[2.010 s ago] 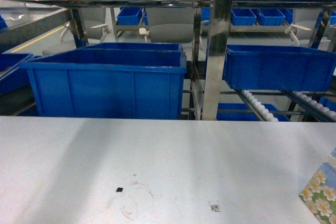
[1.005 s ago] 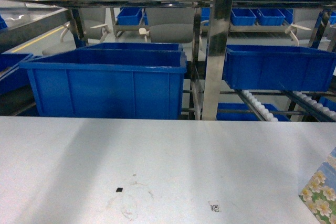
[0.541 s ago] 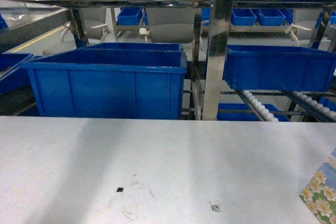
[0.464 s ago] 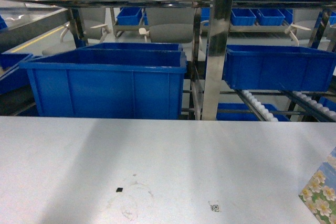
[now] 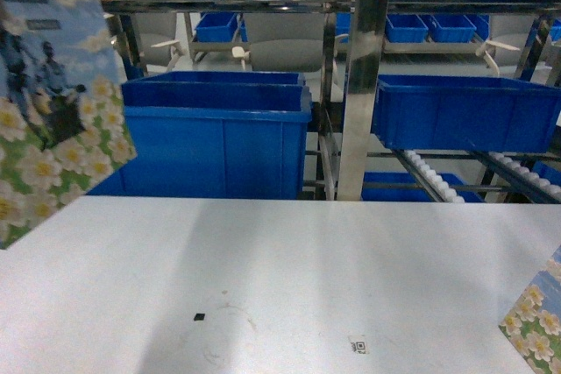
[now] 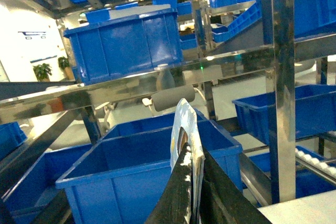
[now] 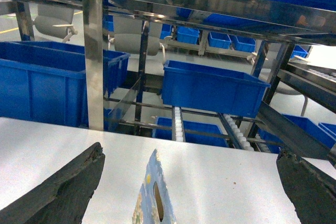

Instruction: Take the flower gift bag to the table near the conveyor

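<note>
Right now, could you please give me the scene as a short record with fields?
left gripper: shut on the flower gift bag, held up at the left of the head view
second bag: at the table's right edge, between the open fingers of the right gripper
table: white top, black square mark, QR sticker
conveyor: steel racking with white rollers, behind the table
blue bins: on the racking

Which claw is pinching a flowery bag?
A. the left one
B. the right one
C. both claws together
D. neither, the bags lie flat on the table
A: in the left wrist view the left gripper is closed on the top edge of a flower gift bag, while the right gripper's fingers stand wide apart around the other bag.
</note>
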